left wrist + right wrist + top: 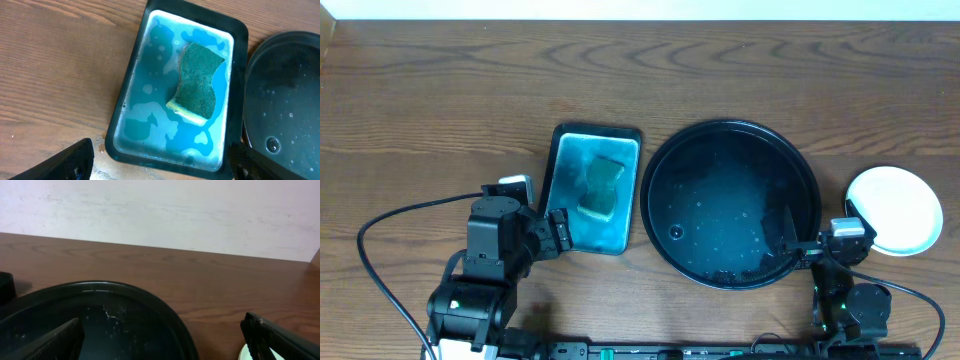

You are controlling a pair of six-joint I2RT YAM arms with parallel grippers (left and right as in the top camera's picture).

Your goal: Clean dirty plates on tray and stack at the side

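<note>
The round black tray [732,205] lies mid-table with only water drops on it; its rim also shows in the right wrist view [165,310] and the left wrist view [285,100]. A pale white plate [895,210] rests on the bare wood to the tray's right, and a sliver of it [242,355] shows by my right finger. My right gripper [820,248] is open at the tray's near right rim [165,345], holding nothing. Also open and holding nothing, my left gripper [548,232] hovers at the near-left corner of the basin [162,167].
A rectangular black-rimmed basin [560,160] of blue water stands left of the tray, with a green sponge [603,187] lying in it [197,82]. A black cable [400,215] loops across the wood at the near left.
</note>
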